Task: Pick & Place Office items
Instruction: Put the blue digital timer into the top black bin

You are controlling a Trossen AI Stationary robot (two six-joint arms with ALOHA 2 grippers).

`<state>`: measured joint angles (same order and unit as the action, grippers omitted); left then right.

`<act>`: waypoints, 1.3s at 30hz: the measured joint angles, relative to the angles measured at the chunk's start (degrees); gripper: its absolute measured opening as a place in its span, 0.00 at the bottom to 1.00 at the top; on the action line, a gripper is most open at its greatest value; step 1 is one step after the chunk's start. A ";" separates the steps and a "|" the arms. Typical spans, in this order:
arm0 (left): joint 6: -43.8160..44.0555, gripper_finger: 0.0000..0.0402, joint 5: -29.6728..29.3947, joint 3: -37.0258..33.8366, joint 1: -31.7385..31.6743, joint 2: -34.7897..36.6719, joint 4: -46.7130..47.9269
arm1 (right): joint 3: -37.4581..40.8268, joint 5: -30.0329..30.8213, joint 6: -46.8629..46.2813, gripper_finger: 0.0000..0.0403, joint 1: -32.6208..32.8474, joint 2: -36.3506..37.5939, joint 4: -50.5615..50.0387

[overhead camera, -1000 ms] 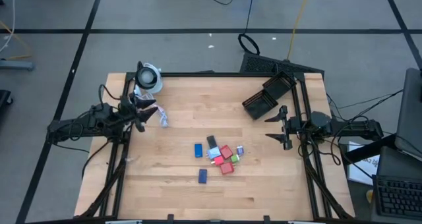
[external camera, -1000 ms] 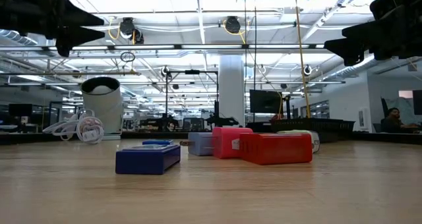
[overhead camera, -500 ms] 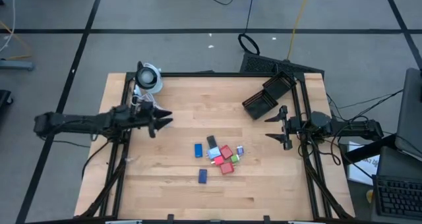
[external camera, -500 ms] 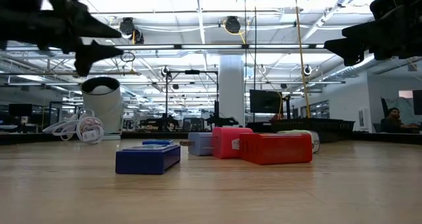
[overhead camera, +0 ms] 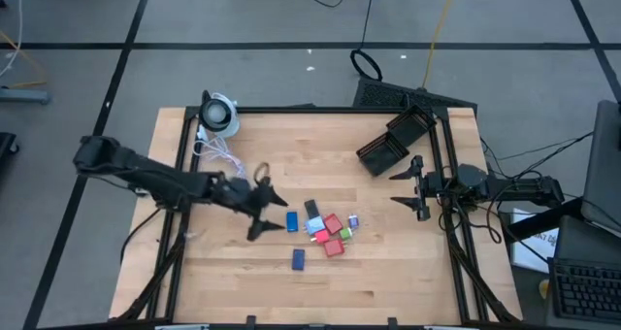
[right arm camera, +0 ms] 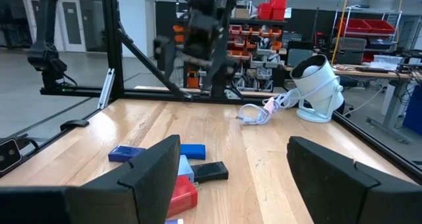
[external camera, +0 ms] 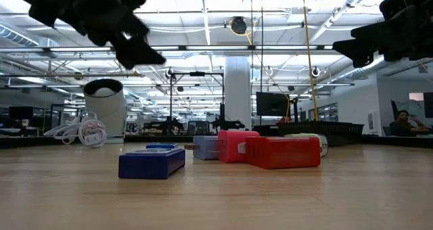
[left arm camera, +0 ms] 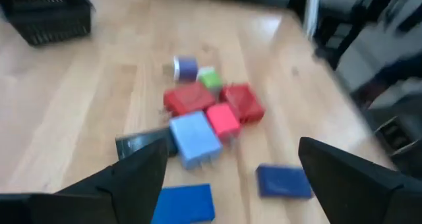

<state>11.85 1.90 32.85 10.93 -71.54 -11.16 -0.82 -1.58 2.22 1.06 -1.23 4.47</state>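
Likely light, rigid office items (overhead camera: 325, 230) mid-worktop want gripping across narrow sides; left pincer (overhead camera: 263, 212) hovers agape, empty; right pincer (overhead camera: 411, 186) likewise.

You have the office items (overhead camera: 325, 229) lying flat mid-counter, clustered around a pale blue block (left arm camera: 195, 137): two red blocks (left arm camera: 198, 100), pink (left arm camera: 223, 118), green (left arm camera: 210, 78), lilac (left arm camera: 186, 68), black (half hidden) (left arm camera: 140, 143). Two dark blue blocks (overhead camera: 292, 221) (overhead camera: 299, 259) lie just apart.

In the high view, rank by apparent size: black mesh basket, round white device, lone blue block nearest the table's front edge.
1. Black mesh basket, clearly largest.
2. Round white device.
3. Lone blue block, smallest.
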 joint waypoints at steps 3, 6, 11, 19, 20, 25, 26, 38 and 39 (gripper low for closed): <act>-1.94 0.86 -3.10 1.76 1.91 -6.00 0.54 | 0.00 0.00 0.00 0.66 0.01 0.00 0.01; -3.58 0.86 -6.52 2.70 3.09 -11.39 1.66 | 0.00 0.00 0.00 0.66 0.00 0.00 0.02; -4.36 0.86 -11.35 3.41 3.15 -18.05 1.41 | 0.00 0.00 0.00 0.66 0.00 0.00 0.02; -2.50 0.86 -12.43 3.51 2.43 -21.80 -2.82 | 0.00 -0.01 0.00 0.66 0.00 0.00 0.02; -1.89 0.86 -12.21 3.52 2.46 -22.39 -3.66 | 0.00 0.00 0.00 0.66 0.00 -0.01 0.02; 1.91 0.86 -10.98 3.53 2.43 -26.03 -4.57 | 0.00 0.00 0.00 0.66 0.00 -0.01 0.05; 2.18 0.86 -11.33 3.48 2.45 -26.68 -4.71 | 0.00 0.00 0.00 0.66 0.01 0.00 0.05; 1.76 0.82 -13.96 3.58 2.28 -28.51 -7.19 | 0.00 0.00 0.00 0.66 0.00 -0.02 0.59; 1.24 0.80 -13.94 3.58 2.28 -28.51 -7.19 | 0.00 0.00 0.00 0.66 0.00 -0.02 0.56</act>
<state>13.09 -12.04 36.42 13.21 -100.05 -18.35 -0.82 -1.59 2.22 1.06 -1.26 5.03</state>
